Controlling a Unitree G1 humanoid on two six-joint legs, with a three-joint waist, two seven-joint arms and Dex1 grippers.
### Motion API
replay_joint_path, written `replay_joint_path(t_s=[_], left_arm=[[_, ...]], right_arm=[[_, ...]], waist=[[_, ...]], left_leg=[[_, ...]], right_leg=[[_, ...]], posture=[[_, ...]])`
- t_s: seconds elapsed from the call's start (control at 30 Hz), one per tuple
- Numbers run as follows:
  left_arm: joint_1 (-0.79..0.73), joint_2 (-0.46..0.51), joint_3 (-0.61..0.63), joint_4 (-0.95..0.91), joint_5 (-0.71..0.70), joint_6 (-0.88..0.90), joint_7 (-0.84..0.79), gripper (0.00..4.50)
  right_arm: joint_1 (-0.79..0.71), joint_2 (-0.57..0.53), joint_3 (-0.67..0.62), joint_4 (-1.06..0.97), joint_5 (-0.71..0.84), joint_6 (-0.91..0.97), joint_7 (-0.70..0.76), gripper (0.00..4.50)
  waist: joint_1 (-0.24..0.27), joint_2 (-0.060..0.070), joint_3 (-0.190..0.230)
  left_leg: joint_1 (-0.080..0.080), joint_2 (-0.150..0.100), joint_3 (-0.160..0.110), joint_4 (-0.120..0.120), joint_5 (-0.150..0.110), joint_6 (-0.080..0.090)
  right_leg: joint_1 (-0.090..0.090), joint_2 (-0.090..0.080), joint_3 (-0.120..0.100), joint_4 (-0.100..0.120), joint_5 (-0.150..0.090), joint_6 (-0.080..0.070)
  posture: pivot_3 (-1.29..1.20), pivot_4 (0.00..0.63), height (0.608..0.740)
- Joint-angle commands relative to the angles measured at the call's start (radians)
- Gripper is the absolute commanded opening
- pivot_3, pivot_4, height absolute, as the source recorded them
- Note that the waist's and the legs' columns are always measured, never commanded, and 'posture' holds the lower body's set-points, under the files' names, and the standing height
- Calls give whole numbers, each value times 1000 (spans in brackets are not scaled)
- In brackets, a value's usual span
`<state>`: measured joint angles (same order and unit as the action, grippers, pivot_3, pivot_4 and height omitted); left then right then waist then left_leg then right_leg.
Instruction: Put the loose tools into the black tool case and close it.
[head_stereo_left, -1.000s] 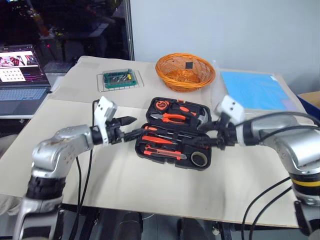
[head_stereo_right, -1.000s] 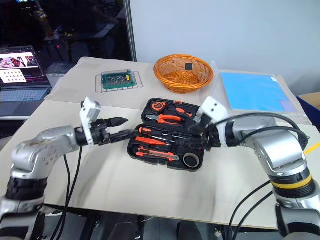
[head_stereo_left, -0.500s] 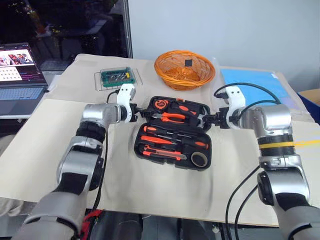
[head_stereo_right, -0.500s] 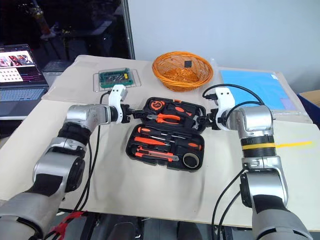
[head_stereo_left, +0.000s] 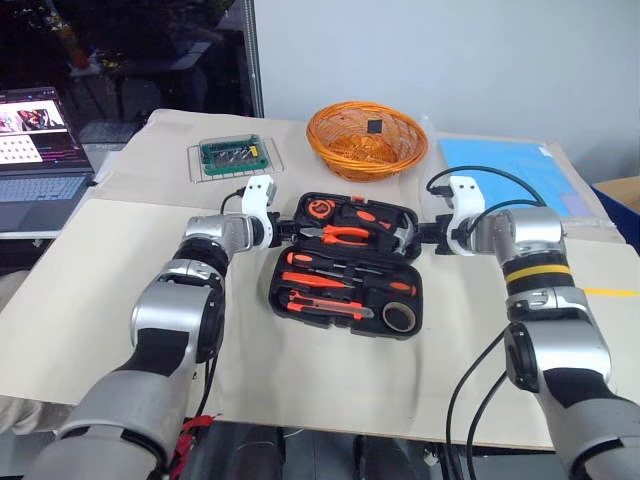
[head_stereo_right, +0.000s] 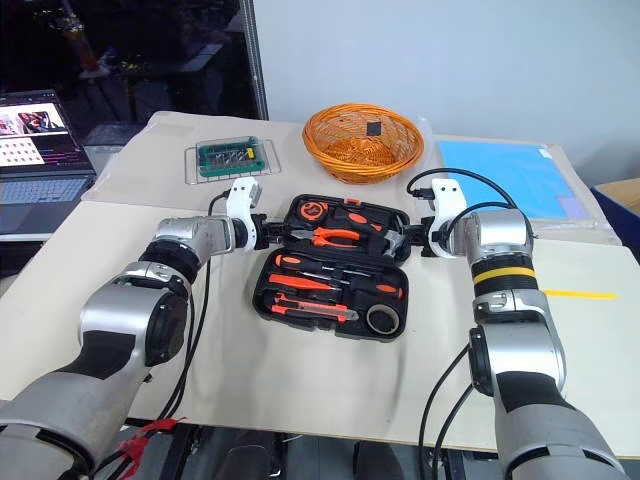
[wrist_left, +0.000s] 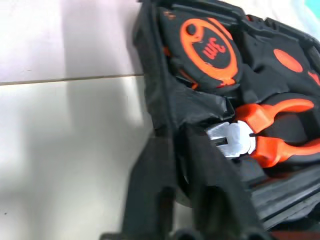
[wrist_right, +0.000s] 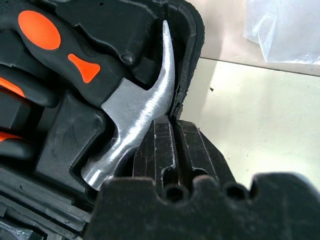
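We pinched both ends of the black tool case lid, left fingers and right fingers clamped on its rim, to swing it shut.

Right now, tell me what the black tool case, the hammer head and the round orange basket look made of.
Black tool case: apparently matte moulded plastic, with shaped recesses. Hammer head: brushed bare steel, with a silvery sheen. Round orange basket: open woven strands, possibly wire or plastic; cannot tell which.
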<state>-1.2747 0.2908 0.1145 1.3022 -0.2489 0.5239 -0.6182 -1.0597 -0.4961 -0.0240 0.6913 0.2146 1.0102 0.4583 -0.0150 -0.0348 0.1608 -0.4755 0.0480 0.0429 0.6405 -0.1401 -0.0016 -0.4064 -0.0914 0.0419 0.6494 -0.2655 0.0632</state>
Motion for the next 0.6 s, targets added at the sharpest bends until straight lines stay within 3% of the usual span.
replay_joint_path(t_s=[0.03, 0.2, 0.33, 0.47, 0.6], left_arm=[[-49, -5, 49, -22, -20, -13, -77, 53], [-45, -12, 47, -56, -1, -75, -185, 53], [51, -10, -55, -168, 94, -316, -285, 53], [217, -17, -100, -319, 188, -653, -123, 53], [303, -13, -119, -353, 251, -868, -14, 53]], right_arm=[[-17, -5, -13, 1, -7, -69, 28, 0], [26, 8, 0, -87, -18, -261, 75, 0], [161, -3, -5, -320, -9, -437, 138, 0], [418, 7, -81, -655, 11, -652, 126, 0], [584, -2, -104, -808, 4, -719, 133, 0]], waist=[[-1, 0, 0], [0, 1, 3], [2, 3, 7], [6, 3, 7], [4, 4, 7]], left_leg=[[0, 0, 0, 0, 0, 0], [-1, 0, 0, 0, 0, 0], [-2, 0, 0, -1, 0, 0], [-2, 0, 0, -5, 1, -1], [-1, 0, 1, -6, 2, -3]], right_leg=[[0, 0, 0, 0, 0, 0], [-1, 0, 0, 0, 0, 0], [-2, 0, 0, -1, 0, 0], [-3, 0, 0, -1, 0, 0], [-4, -1, 1, -1, 0, 0]], posture=[[0, 150, 740], [0, 150, 740], [0, 150, 740], [0, 150, 740], [0, 150, 740]])
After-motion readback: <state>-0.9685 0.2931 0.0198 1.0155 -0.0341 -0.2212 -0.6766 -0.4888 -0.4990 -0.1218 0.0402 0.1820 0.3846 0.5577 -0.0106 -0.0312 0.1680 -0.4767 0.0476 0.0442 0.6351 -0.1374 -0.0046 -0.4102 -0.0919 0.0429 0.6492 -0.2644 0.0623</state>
